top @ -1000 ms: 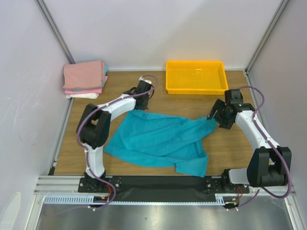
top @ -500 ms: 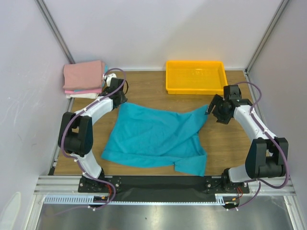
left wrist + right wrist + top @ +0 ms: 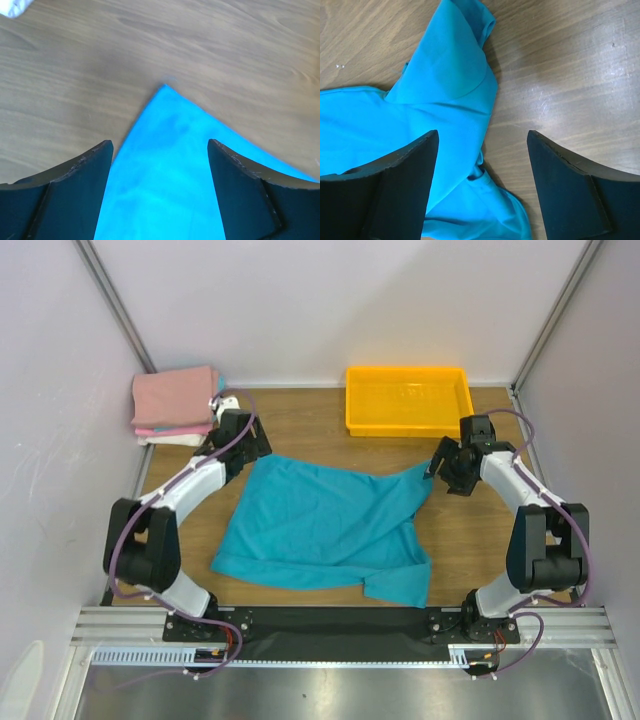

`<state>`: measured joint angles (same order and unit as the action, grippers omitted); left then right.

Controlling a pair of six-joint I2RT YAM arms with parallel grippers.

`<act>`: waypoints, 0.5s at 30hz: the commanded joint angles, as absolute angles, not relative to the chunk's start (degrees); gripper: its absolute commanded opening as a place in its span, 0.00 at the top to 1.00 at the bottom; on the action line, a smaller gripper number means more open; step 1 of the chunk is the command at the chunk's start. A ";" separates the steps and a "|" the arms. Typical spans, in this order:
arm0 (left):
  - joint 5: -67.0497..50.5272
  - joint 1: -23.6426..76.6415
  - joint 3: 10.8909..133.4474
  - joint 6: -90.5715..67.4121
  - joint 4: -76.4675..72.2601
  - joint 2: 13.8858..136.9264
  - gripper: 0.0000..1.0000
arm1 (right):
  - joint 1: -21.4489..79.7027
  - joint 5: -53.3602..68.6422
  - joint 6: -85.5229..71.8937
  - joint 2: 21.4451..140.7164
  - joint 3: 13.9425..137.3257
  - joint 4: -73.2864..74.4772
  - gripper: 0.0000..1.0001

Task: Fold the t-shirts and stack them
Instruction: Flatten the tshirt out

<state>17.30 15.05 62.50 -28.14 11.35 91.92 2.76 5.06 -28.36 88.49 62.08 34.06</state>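
Two claws stand wide apart over one teal t-shirt (image 3: pixel 320 530), and neither is holding anything. The shirt lies spread across the middle of the desk (image 3: pixel 310 425), mostly flat, though its lower right edge is turned over on itself. It looks laid out this way so the folding can start from a smooth sheet. The left claw (image 3: pixel 246 443) sits at the shirt's upper left corner. In its own camera that pointed corner rests flat on the wood between the spread fingers, its tip reaching just past them. The right claw (image 3: pixel 443 466) hangs over the upper right corner, where a rumpled sleeve lies between its fingers, nearer the left one. A stack of folded tees (image 3: pixel 175 405), pink on top and white beneath, waits at the upper left of the frame, likely this shirt's destination. The yellow tray (image 3: pixel 408 429) stands at the upper right.
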 commanded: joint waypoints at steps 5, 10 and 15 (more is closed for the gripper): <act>9.59 18.54 53.54 -25.40 8.00 85.52 0.18 | 2.64 4.48 -26.81 92.10 62.84 26.38 0.26; 7.64 22.23 51.68 -25.58 5.72 84.73 0.20 | 2.72 8.61 -28.21 95.44 62.05 21.28 0.31; 6.42 25.75 49.75 -27.15 2.65 86.04 0.20 | 3.87 9.67 -28.83 97.29 63.46 19.87 0.45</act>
<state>8.71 24.43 50.94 -26.55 7.86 86.67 3.16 8.08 -28.47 96.79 62.04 23.44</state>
